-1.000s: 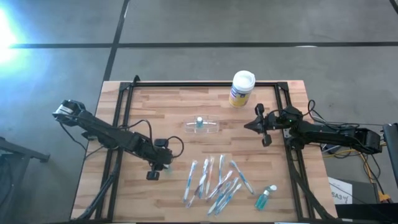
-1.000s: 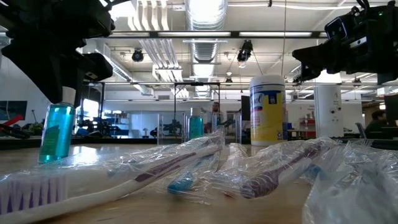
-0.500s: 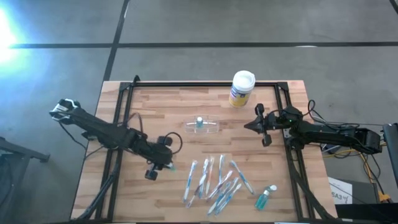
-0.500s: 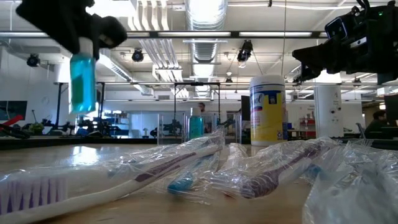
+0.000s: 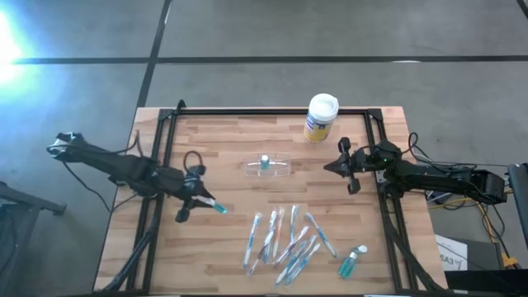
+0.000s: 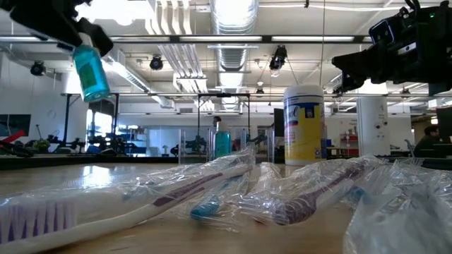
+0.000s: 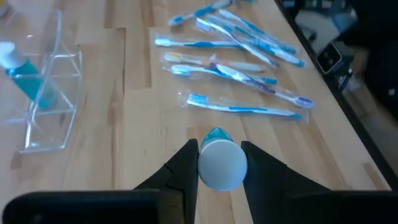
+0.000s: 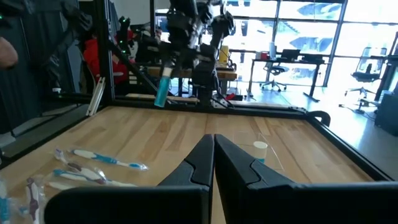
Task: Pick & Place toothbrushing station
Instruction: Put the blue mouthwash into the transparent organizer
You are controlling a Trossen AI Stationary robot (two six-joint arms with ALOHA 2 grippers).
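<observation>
The toothbrushing station, a see-through holder [image 5: 268, 167], lies mid-table with a small blue bottle inside it; the left wrist view shows the holder [image 7: 46, 93] too. My left gripper [image 5: 198, 200] hangs over the table's left part, shut on another small blue bottle [image 5: 217, 206] with a white cap. My right gripper [image 5: 345, 165] waits shut at the table's right side, to the right of the holder, holding nothing. My left gripper pinches the bottle's white cap end [image 7: 222, 165] between its two fingers. The fingers slant downward from the table's left side. The bottle's blue body [image 6: 90, 70] sticks out past the fingertips, tilted and lifted clear of the table.
Several wrapped toothbrushes [image 5: 289, 239] lie at the near middle, with a third blue bottle [image 5: 351, 262] to their right. A yellow-and-blue canister with a white lid [image 5: 320, 117] stands at the far edge. A black frame [image 5: 157, 165] runs along the table's sides.
My left gripper has lifted the blue bottle off the table, where it stood upright, and drawn back toward the table's left edge while tipping up. The bottle now hangs tilted and clear of the table.
</observation>
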